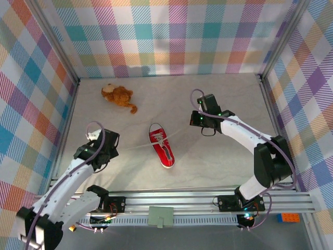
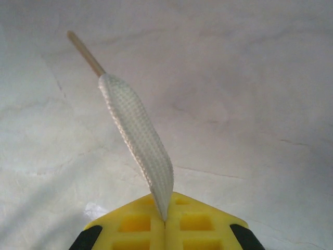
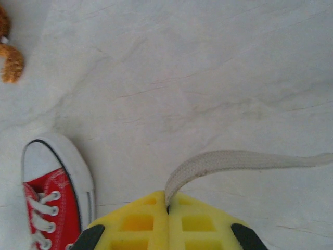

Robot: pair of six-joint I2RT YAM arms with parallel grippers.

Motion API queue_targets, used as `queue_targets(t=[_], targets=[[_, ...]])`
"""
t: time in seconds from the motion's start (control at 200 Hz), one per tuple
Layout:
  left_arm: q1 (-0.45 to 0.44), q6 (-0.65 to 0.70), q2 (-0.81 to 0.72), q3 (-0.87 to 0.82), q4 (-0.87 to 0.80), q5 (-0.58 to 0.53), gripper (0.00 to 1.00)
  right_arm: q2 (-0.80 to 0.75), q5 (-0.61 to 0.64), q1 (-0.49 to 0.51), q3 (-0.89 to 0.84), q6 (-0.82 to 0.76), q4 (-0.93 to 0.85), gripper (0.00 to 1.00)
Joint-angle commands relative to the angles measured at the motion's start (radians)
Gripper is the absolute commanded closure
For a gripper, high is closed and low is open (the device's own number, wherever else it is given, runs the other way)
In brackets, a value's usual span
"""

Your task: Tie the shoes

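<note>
Top external view first: one small red canvas sneaker [image 1: 162, 148] is seen lying about mid-table, white rubber toe cap turned toward the back wall and heel toward the arms. White laces are threaded up the front through the eyelets, and two loose ends are drawn out sideways, one each way.

The left lace end [image 2: 138, 140] is a flat woven band, weave clearly visible, finished with a stiff tan tip [image 2: 86, 52]. It's pinched between the fully closed yellow fingers of the left gripper [image 2: 165, 223], off to the shoe's left. The right lace end [image 3: 234, 161], same flat weave, is clamped the same way in the right gripper [image 3: 167, 209], fingers pressed together on it, off to the shoe's right and a bit further back. So that's two grippers, each closed on one lace end.

The table [image 1: 218, 156] is pale and marble-patterned. One brown plush toy [image 1: 118, 96] is left near the back wall, well apart from the shoe. Pastel plaid walls [image 1: 171, 36] are set around three sides, and a metal rail [image 1: 182, 200] carries the arm bases
</note>
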Motion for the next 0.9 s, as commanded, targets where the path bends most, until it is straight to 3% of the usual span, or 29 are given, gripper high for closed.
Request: queue_targets(t=[0.0,0.345,0.585,0.895], targets=[[0.019,-0.06,0.044,-0.022,-0.046,0.04,1.0,-0.058,0.078,-0.017,-0.009,-0.104,-0.025,1.0],[0.084,-0.024,0.055,-0.044,-0.033,0.06,1.0,-0.093,0.141,-0.086,-0.016,-0.192,-0.073,1.0],[0.145,0.087,0.145,0.053,0.014,0.075,1.0,-0.233,0.224,-0.094,-0.017,-0.265,-0.127,1.0],[0.2,0.134,0.171,0.074,0.005,0.066,1.0,-0.241,0.127,-0.09,0.0,-0.322,-0.128,1.0]])
